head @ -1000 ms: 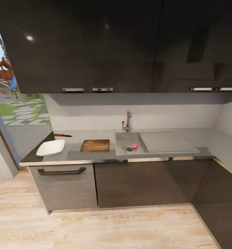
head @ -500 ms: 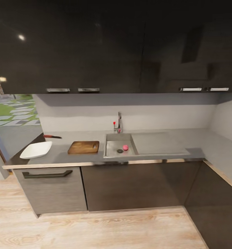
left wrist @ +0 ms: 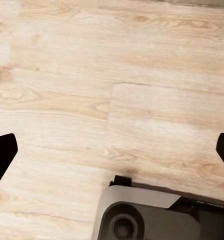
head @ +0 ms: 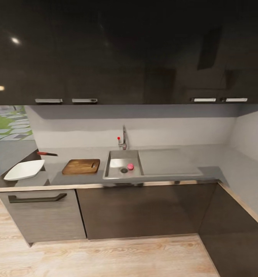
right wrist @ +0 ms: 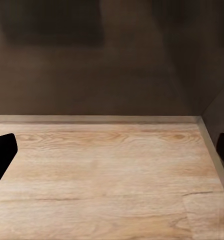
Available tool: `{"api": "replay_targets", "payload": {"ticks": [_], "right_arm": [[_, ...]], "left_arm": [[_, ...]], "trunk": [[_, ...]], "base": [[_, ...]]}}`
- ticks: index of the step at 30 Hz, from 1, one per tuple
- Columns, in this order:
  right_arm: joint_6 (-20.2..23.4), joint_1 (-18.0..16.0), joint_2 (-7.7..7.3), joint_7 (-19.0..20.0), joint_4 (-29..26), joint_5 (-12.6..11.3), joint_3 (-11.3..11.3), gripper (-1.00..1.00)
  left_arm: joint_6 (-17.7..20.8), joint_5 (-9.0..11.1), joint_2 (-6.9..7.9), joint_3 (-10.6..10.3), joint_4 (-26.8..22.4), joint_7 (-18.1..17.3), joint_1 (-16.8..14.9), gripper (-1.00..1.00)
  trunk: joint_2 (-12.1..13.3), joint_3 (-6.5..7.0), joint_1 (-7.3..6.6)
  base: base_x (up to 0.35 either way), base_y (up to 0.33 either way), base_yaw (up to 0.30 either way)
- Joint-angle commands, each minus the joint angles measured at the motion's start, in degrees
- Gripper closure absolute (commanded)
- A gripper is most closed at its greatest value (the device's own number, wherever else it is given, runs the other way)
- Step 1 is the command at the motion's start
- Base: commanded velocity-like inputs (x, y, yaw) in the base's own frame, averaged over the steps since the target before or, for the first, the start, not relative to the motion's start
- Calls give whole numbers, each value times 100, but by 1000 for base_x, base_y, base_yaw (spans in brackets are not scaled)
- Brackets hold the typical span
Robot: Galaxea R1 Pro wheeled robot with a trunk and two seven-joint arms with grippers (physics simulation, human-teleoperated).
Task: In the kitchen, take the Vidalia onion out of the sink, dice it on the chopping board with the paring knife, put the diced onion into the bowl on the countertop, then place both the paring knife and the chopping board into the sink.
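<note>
I hold both the left gripper (left wrist: 112, 150) and right gripper (right wrist: 112, 150) wide open and empty; the Vidalia onion (head: 130, 166) beside the drain could roll from a careless pinch.

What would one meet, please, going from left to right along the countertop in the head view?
bowl → chopping board → sink, with the Vidalia onion lying in it → flat drainer

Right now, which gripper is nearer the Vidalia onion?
Right, probably: right gripper low, facing the cabinet fronts; left gripper over floor by the robot base. Both below the Vidalia onion in the sink.
</note>
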Motion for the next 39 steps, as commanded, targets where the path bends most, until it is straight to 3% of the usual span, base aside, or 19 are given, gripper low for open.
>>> {"api": "replay_targets", "payload": {"ticks": [1,3,5,6,8,9,11,14,15,16,18,21,22,26,28,31,35,38,39], "right_arm": [[-14,-3,2,-17,3,62,-46,-100],[-20,-3,-7,-17,2,62,-48,-100],[-21,-3,-10,-17,1,61,-49,-100],[-22,-3,-13,-17,1,63,-48,-100],[-23,-3,-17,-17,1,62,-51,-100],[-23,-3,-20,-17,2,62,-53,-100],[-24,-3,-22,-20,5,62,-55,-100],[-18,-3,-22,-20,8,61,-54,-100],[-17,-3,-22,-19,8,61,-54,-100],[-18,-3,-23,-19,9,63,-52,-100],[-18,-3,-23,-21,9,62,-51,-100],[-14,-3,-23,-19,9,62,-48,-100],[3,-3,-28,-18,49,64,-53,-100],[9,-3,-27,-17,85,68,-57,-100],[11,-3,-25,-17,92,70,-60,-100],[14,-3,-25,-15,103,68,-63,-100],[38,-3,-30,-10,127,64,-71,-100],[43,-3,-26,-9,130,62,-72,-100],[44,-3,-25,-8,131,62,-73,-100]], "left_arm": [[63,9,-37,9,-108,12,2,-100],[718,-26,-206,6,-617,26,2,-100],[1233,-57,-269,-1,-915,25,2,-100],[1788,-88,-313,-25,-1230,21,2,-100],[2317,-107,-347,-82,-1552,17,2,-100],[3126,-127,-401,-318,-2198,18,2,-100],[3612,-136,-426,-580,-2833,33,2,-100],[4197,-140,-437,-744,-3635,37,2,-100],[4351,-140,-438,-761,-3794,35,2,-100],[4856,-141,-441,-792,-4259,25,0,-100],[5323,-141,-442,-809,-4696,18,-8,-100],[5801,-141,-443,-822,-5405,14,-34,-100],[5991,-141,-457,-830,-6028,23,-146,-100],[6427,-142,-549,-833,-6393,26,-478,-100],[6821,-142,-581,-834,-6471,25,-854,-100],[7003,-138,-631,-836,-6501,31,-1266,-100],[7119,-117,-696,-847,-6463,40,-2100,-100],[7151,-100,-715,-850,-6203,46,-2813,-100],[7159,-96,-723,-851,-5975,49,-3183,-100]], "trunk": [[-7,-6,3],[-7,-6,3],[-7,-6,3],[-7,-6,3],[-7,-6,3],[-7,-6,3],[-7,-6,3],[-7,-6,3],[-7,-6,3],[-7,-6,3],[-7,-6,3],[-7,-6,3],[-7,-6,3],[-7,-6,3],[-7,-6,3],[-7,-6,3],[-7,-6,3],[-7,-6,3],[-7,-6,3]], "base": [[29,-66,0],[15,-35,0],[9,-20,0],[5,-11,0],[4,-8,0],[1,-3,0],[1,-2,0],[0,0,0],[0,0,0],[0,0,0],[0,0,0],[0,0,0],[0,0,0],[0,0,0],[0,0,0],[0,0,0],[0,0,0],[0,0,0],[0,0,0]]}}
